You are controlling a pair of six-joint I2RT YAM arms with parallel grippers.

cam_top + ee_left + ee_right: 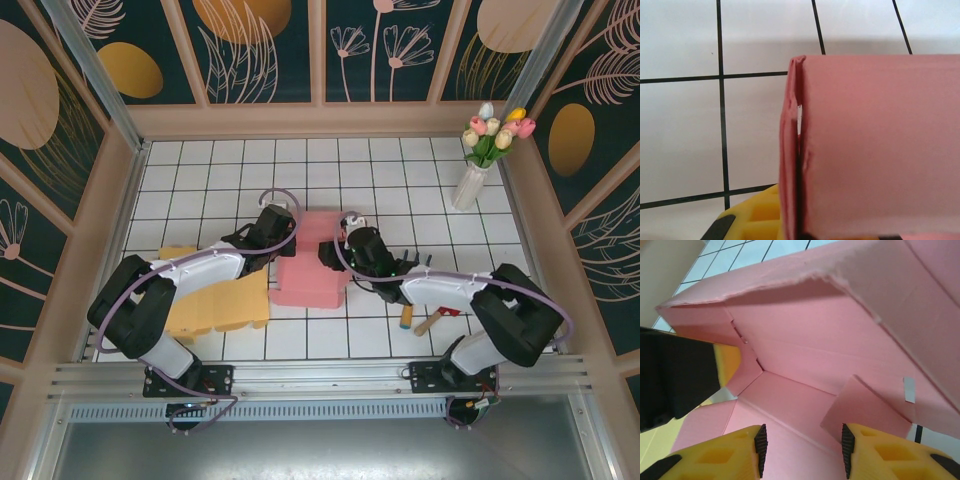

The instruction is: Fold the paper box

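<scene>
The pink paper box (312,272) lies partly folded in the middle of the tiled table. My left gripper (283,240) is at the box's far left corner, shut on an upright side wall (790,150) that runs between its fingers; one yellow finger (752,220) shows beside the wall. My right gripper (335,255) reaches in from the right and hangs open over the box's inside floor (790,400). A small loose flap (865,407) rests against its right finger (890,450). The left gripper's black and yellow finger (680,375) appears in front of the side wall.
A flat yellow paper sheet (215,300) lies under the left arm. A vase of tulips (472,175) stands at the back right. A small wooden-handled tool (427,320) lies near the right arm. Tall walls bound the table.
</scene>
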